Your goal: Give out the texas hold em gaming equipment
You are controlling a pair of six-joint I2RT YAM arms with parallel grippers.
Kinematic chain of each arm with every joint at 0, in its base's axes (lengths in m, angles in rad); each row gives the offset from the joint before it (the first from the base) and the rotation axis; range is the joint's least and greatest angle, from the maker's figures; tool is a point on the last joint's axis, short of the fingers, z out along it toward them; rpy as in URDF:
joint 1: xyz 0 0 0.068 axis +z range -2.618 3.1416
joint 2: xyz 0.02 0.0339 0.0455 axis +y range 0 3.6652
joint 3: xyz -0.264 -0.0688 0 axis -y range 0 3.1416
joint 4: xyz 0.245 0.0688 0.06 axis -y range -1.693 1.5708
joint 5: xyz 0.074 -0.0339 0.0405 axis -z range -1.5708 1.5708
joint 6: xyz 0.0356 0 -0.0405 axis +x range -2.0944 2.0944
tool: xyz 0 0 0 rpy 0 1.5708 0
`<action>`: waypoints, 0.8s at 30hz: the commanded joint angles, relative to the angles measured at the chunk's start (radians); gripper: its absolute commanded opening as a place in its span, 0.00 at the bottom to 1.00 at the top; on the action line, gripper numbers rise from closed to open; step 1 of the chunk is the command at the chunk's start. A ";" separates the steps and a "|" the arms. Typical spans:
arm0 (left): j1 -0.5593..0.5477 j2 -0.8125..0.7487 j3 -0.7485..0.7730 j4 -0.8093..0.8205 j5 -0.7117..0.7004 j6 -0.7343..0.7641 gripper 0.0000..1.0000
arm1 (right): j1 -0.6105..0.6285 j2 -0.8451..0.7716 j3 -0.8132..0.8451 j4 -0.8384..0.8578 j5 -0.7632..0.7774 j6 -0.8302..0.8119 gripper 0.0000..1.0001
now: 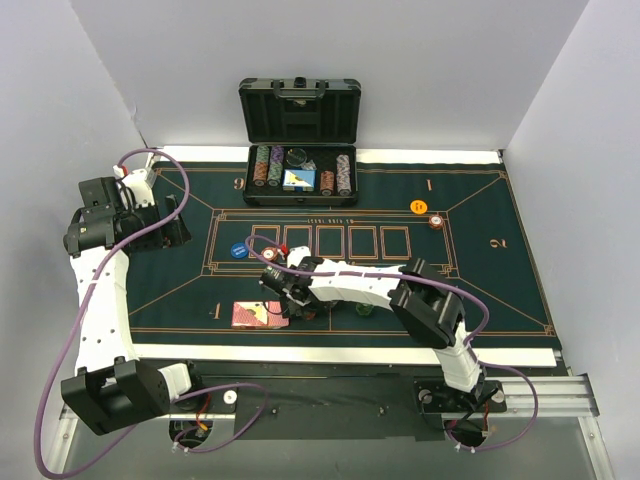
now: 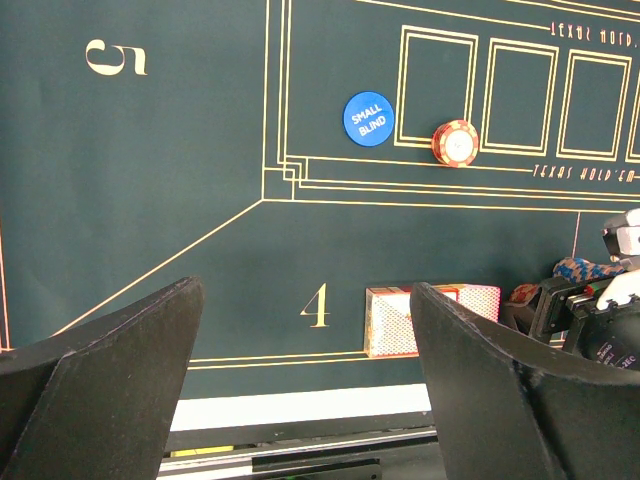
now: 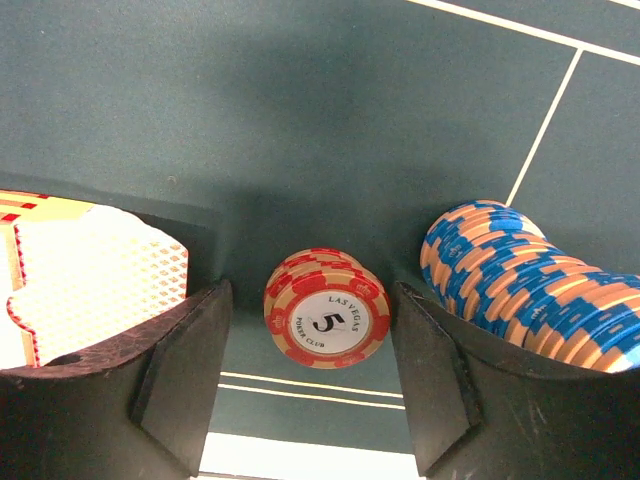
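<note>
One small stack of red chips (image 3: 326, 322) marked 5 sits on the green felt (image 3: 300, 110); we see it between the right gripper's (image 3: 308, 310) spread fingers, touching neither, cards (image 3: 100, 280) outside one finger, blue-striped chips (image 3: 520, 290) outside the other.

Cards (image 3: 100, 270) and a blue chip stack (image 3: 530, 290) crowd the right pincer (image 3: 308, 310) on both flanks.

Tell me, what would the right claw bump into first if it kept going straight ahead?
Probably the small stack of red chips, sitting between the fingers of the open right claw. The cards lie off to one side, the blue chips to the other. Depth is hard to judge.
</note>
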 commanded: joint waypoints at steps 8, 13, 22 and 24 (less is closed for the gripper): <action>0.007 -0.021 0.016 0.017 0.010 0.016 0.96 | 0.008 0.022 -0.022 -0.026 -0.011 0.024 0.50; 0.009 -0.023 0.016 0.018 0.010 0.019 0.96 | 0.017 0.025 -0.022 -0.067 -0.005 0.001 0.48; 0.009 -0.028 0.007 0.023 0.015 0.013 0.96 | 0.021 0.023 -0.066 -0.065 -0.012 -0.016 0.43; 0.009 -0.028 0.010 0.023 0.010 0.016 0.96 | 0.023 0.019 -0.068 -0.070 -0.006 -0.018 0.39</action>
